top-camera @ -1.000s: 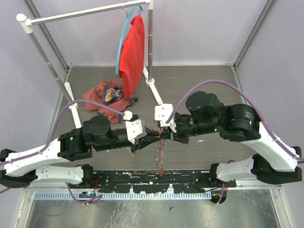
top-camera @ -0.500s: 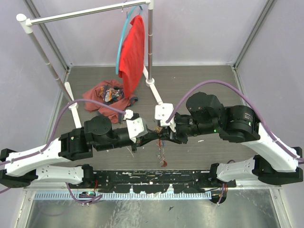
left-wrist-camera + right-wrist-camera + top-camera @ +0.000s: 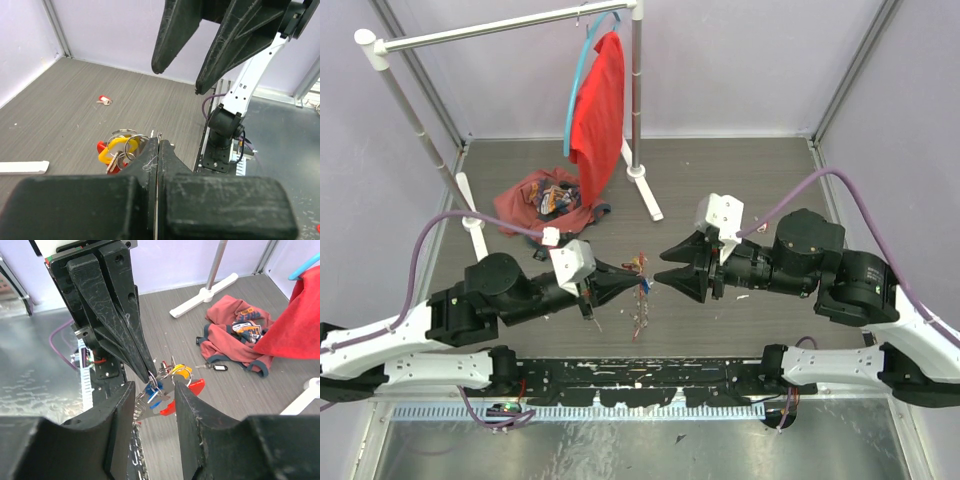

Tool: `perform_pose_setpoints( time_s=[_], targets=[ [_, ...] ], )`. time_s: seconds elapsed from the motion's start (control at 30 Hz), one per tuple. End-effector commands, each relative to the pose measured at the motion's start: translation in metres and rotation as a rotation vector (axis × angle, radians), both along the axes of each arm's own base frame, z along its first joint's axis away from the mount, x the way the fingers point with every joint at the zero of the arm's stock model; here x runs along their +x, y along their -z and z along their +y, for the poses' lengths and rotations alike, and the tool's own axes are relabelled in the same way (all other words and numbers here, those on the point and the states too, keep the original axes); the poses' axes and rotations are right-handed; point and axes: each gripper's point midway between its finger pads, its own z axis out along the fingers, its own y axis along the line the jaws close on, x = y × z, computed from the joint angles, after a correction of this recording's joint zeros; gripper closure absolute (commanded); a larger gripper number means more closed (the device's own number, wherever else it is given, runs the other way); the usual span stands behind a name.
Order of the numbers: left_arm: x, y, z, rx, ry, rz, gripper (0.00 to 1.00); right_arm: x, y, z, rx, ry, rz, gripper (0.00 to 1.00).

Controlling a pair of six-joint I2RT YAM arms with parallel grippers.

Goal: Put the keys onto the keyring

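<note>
Grippers that met at mid-frame a second ago now stand apart in the top view. The left gripper [image 3: 632, 281] has clamped shut on the keyring [image 3: 166, 371], just left of centre. The keys [image 3: 154, 390] bunch under its tips, and the chain [image 3: 637, 324] dangles toward the lower edge. The right gripper [image 3: 663, 267] has let go and risen slightly, jaws moderately parted, holding nothing.
</note>
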Motion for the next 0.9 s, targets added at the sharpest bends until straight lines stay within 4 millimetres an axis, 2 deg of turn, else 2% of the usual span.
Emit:
perform_pose_setpoints(
  time_s=[0.0, 0.13, 0.3, 0.53, 0.77, 0.87],
  targets=[
    [0.0, -0.035, 0.012, -0.218, -0.023, 0.024, 1.0, -0.003, -0.019, 0.015, 0.169, -0.006, 0.06, 0.57],
    [-0.008, -0.047, 0.02, -0.304, 0.014, 0.033, 1.0, -0.02, -0.014, 0.025, 0.191, -0.128, 0.038, 0.6],
    [-0.021, -0.06, 0.022, -0.367, 0.088, 0.035, 1.0, -0.023, -0.021, 0.03, 0.23, -0.171, -0.035, 0.63],
    [-0.031, -0.075, 0.029, -0.461, 0.137, 0.032, 1.0, -0.037, -0.047, 0.021, 0.344, -0.234, -0.093, 0.62],
    [-0.042, -0.087, 0.031, -0.516, 0.2, 0.029, 1.0, -0.046, -0.053, 0.015, 0.387, -0.272, -0.117, 0.63],
    [-0.048, -0.093, 0.03, -0.529, 0.235, 0.029, 1.0, -0.048, -0.054, 0.016, 0.39, -0.285, -0.125, 0.66]
  ],
)
